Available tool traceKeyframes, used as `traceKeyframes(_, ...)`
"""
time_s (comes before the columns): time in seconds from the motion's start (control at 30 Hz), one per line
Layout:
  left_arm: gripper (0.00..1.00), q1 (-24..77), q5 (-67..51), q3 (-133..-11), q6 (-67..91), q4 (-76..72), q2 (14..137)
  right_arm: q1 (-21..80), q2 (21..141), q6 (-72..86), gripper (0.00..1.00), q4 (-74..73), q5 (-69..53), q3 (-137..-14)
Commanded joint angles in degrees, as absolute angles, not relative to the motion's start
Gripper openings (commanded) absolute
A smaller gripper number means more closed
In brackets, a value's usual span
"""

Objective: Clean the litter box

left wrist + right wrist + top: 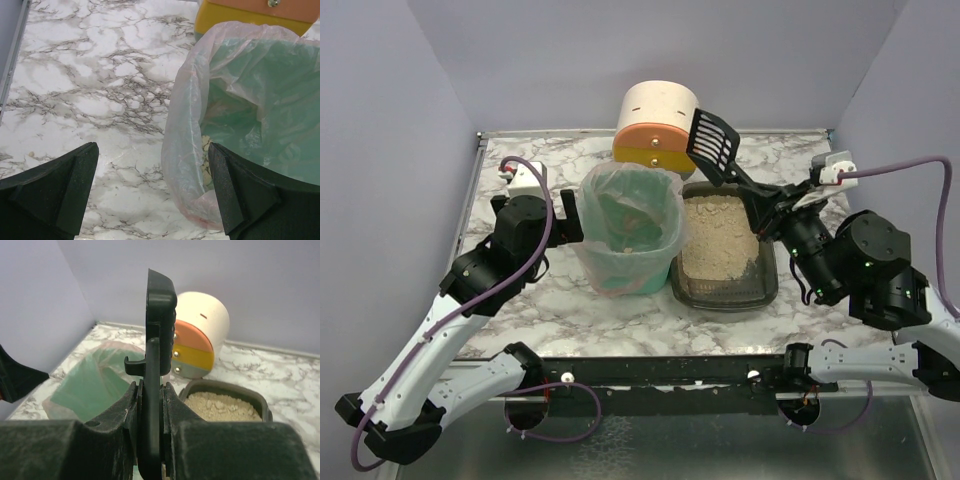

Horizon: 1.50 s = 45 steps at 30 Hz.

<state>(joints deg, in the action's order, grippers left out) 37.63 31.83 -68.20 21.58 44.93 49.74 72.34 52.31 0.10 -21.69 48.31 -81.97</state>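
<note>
The dark grey litter box (725, 292) with beige litter sits right of the green bin (630, 230); it also shows in the right wrist view (225, 405). My right gripper (765, 205) is shut on the handle of a black slotted scoop (712, 142), held raised above the box's far end, its head near the cylinder. In the right wrist view the scoop (159, 340) stands edge-on between my right gripper's (150, 390) fingers. My left gripper (152, 185) is open, with nothing between its fingers; in the top view it (570, 225) is at the bin's left side.
A cream, orange and yellow cylinder (655, 125) stands behind the bin and box, also in the right wrist view (200, 335). The bin holds several litter clumps (632, 235). Lilac walls enclose the marble table (520, 300) on three sides.
</note>
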Motion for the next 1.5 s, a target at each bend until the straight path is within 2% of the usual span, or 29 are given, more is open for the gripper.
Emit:
traceKeyframes(0.0,0.99,37.8,33.3,-66.8,21.2,41.6,48.2,72.7,50.4,9.1,0.01,-26.0,54.3,-76.6)
traceKeyframes(0.33,0.99,37.8,36.6,-61.5,21.7,34.8,43.1,72.7,49.1,18.4,0.01,-33.6,63.4,-69.3)
traceKeyframes(0.57,0.99,37.9,40.7,-54.3,22.7,27.5,38.3,71.5,49.8,24.8,0.01,-36.2,62.7,-64.1)
traceKeyframes(0.97,0.99,37.9,42.6,-49.6,22.0,25.8,34.2,49.7,57.6,27.2,0.01,-31.5,36.8,-59.8)
traceKeyframes(1.2,0.99,37.8,42.5,-49.2,21.8,25.8,33.7,32.5,60.7,36.5,0.01,-32.1,16.7,-57.8)
traceKeyframes(1.47,0.99,37.9,42.0,-49.2,21.4,25.8,34.2,25.2,62.4,54.9,0.01,-37.9,11.7,-57.3)
